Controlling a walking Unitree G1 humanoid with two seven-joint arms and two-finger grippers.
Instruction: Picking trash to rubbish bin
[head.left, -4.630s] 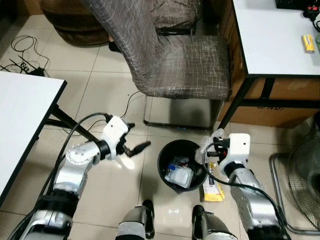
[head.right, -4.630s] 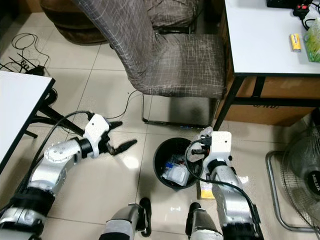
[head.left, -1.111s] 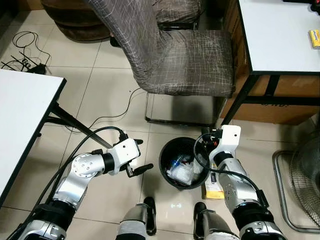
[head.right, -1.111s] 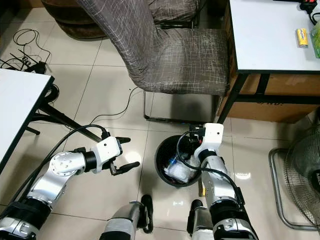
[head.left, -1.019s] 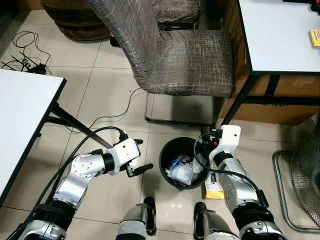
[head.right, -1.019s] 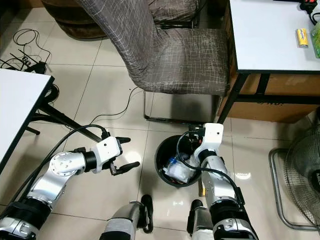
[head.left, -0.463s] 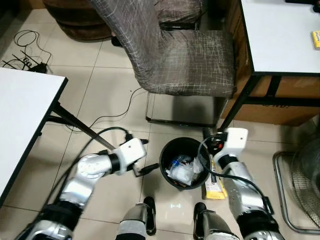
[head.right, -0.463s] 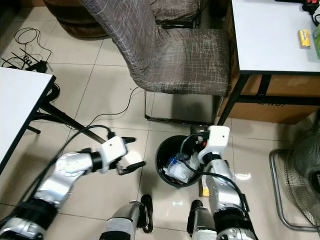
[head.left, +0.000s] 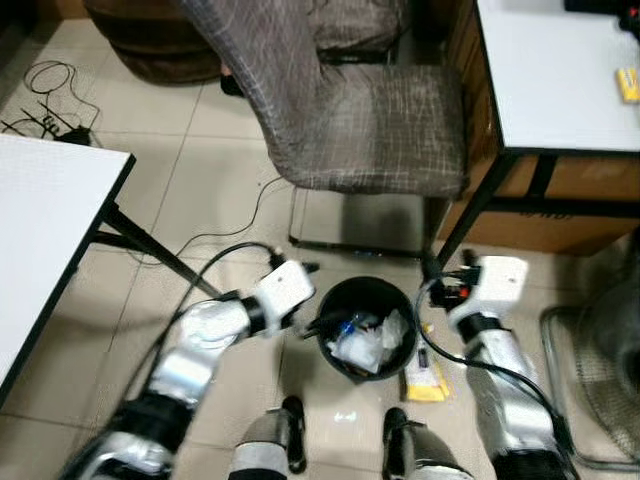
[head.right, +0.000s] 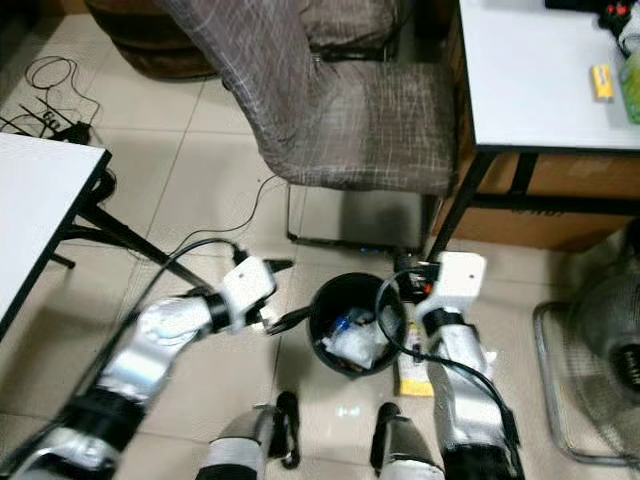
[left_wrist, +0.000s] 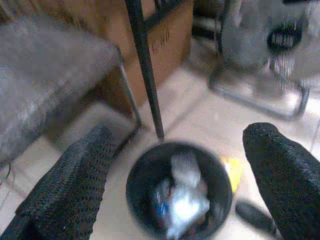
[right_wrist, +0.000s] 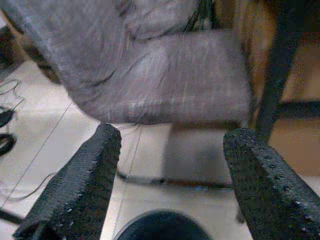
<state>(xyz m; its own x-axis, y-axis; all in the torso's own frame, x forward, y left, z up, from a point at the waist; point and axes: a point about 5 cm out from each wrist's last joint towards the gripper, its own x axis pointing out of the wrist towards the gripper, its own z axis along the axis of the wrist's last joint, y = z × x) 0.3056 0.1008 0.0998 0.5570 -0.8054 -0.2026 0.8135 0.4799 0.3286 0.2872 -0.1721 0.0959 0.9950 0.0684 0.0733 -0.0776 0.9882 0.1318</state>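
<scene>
Bin (head.left: 366, 300) stands on the floor just before the chair (head.left: 380, 130), with trash (head.left: 368, 340) inside. Left gripper (head.left: 322, 321) reaches over the bin's left rim, fingers (left_wrist: 75, 175) spread wide and holding nothing. Right gripper (right_wrist: 167, 165) sits at the bin's right rim, its fingers also wide apart and empty. A yellow packet (head.left: 425, 375) lies just right of the bin.

Even indoor light, motion blur throughout, faint glare on floor tiles (head.left: 345, 412).

open tile left of the bin (head.left: 366, 327); hemmed by chair (head.left: 340, 100) behind, desk leg (head.left: 470, 215) (right), yellow packet (head.left: 424, 378) beside.
</scene>
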